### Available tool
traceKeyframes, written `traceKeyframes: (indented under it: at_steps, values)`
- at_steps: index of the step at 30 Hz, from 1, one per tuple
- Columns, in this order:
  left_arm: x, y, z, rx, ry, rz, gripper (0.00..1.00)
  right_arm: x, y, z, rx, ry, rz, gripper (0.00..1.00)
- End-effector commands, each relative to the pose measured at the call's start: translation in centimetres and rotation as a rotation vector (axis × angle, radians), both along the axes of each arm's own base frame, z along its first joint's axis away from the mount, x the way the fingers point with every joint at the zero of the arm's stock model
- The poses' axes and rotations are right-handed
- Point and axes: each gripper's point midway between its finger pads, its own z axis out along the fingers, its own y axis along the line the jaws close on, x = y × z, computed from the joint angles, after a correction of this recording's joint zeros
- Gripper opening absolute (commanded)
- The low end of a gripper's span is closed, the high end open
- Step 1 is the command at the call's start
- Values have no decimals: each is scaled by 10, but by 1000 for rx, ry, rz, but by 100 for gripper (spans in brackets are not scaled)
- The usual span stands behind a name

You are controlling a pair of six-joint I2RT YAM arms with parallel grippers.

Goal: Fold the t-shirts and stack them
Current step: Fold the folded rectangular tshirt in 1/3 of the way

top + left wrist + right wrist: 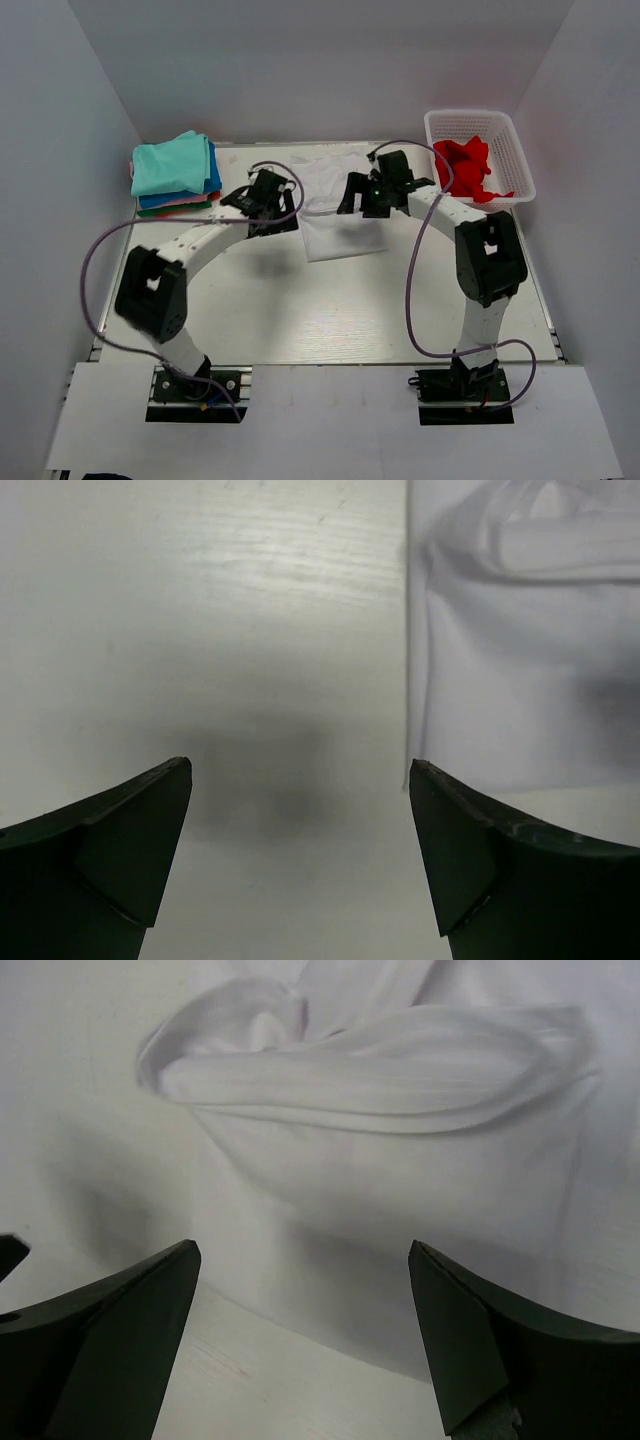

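Observation:
A white t-shirt [335,215] lies partly folded on the table between the two arms. My left gripper [262,200] hangs at its left side, open, with bare table between the fingers; the shirt's left edge [520,690] lies just right of them. My right gripper [372,192] hovers over the shirt's right side, open and holding nothing, with a rolled fold of white cloth [380,1070] ahead. A stack of folded t-shirts [175,172], teal on top, sits at the back left. A red t-shirt [470,168] lies crumpled in the basket.
The white lattice basket [515,150] stands at the back right corner. White walls enclose the table on three sides. Purple cables loop off both arms over the table [350,320].

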Motion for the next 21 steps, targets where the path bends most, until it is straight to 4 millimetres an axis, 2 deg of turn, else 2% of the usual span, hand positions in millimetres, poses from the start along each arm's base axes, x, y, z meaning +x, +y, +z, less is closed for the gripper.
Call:
traceKeyframes:
  at_steps: [1, 5, 6, 7, 8, 9, 10, 11, 13, 14, 16, 17, 19, 21]
  values:
    - [-34, 15, 22, -76, -54, 58, 100, -3, 35, -1, 52, -41, 112, 90]
    - [-75, 37, 15, -91, -33, 107, 100, 9, 52, -12, 50, -30, 122, 90]
    - [-81, 40, 15, -88, -28, 107, 100, 14, 51, -13, 38, -37, 103, 90]
    - [-86, 43, 22, -103, -43, 114, 100, 22, 53, -22, 26, -35, 97, 90]
    - [-89, 42, 23, -114, -43, 106, 100, 34, 55, -15, 30, -63, 74, 90]
    - [-93, 44, 21, -109, -34, 107, 100, 39, 55, -22, 25, -53, 65, 90]
    - [-95, 47, 25, -107, -46, 112, 100, 50, 60, -21, 32, -70, 61, 90]
    - [-98, 51, 21, -91, -33, 118, 100, 66, 64, -7, 39, -127, 37, 90]
    - [-98, 50, 23, -101, -40, 124, 100, 84, 70, -1, 67, -157, 12, 90]
    - [-98, 50, 23, -101, -40, 125, 100, 99, 73, 19, 91, -213, -9, 90]
    - [-97, 48, 27, -112, -44, 119, 100, 113, 72, 14, 73, -223, -64, 90]
    - [-97, 48, 27, -112, -44, 119, 100, 125, 71, 28, 80, -255, -90, 90]
    - [-95, 47, 27, -105, -43, 111, 100, 139, 61, 16, 40, -254, -175, 90]
    - [-89, 42, 36, -117, -56, 93, 100, 148, 59, 20, 44, -247, -214, 90]
